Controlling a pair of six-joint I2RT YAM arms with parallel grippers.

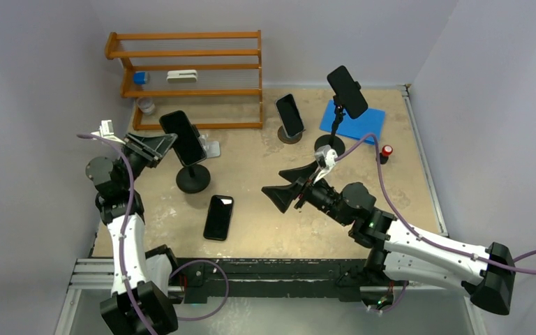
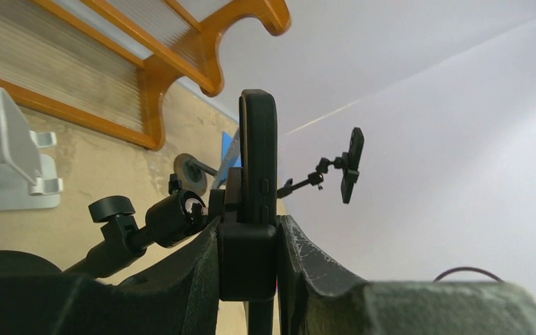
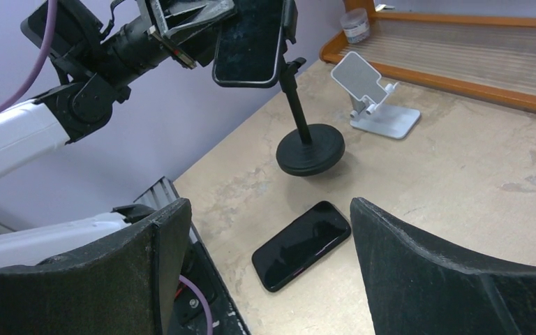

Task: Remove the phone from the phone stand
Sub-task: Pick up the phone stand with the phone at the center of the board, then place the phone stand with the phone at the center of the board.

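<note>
A black phone [image 1: 182,137] sits tilted in the clamp of a black stand with a round base [image 1: 192,179] at the left of the table. My left gripper [image 1: 160,143] is at its left edge. In the left wrist view the phone [image 2: 259,153] stands edge-on, and both fingers press on it and the stand's clamp [image 2: 246,258]. My right gripper [image 1: 289,185] is open and empty over the middle of the table. In the right wrist view it [image 3: 269,272] faces a second black phone [image 3: 301,244] lying flat.
The flat phone [image 1: 218,217] lies near the front edge. Two more phones stand on stands at the back [image 1: 290,115] [image 1: 347,91], by a blue pad [image 1: 354,120]. An empty silver stand [image 1: 211,148] and a wooden rack [image 1: 188,70] are behind the left stand.
</note>
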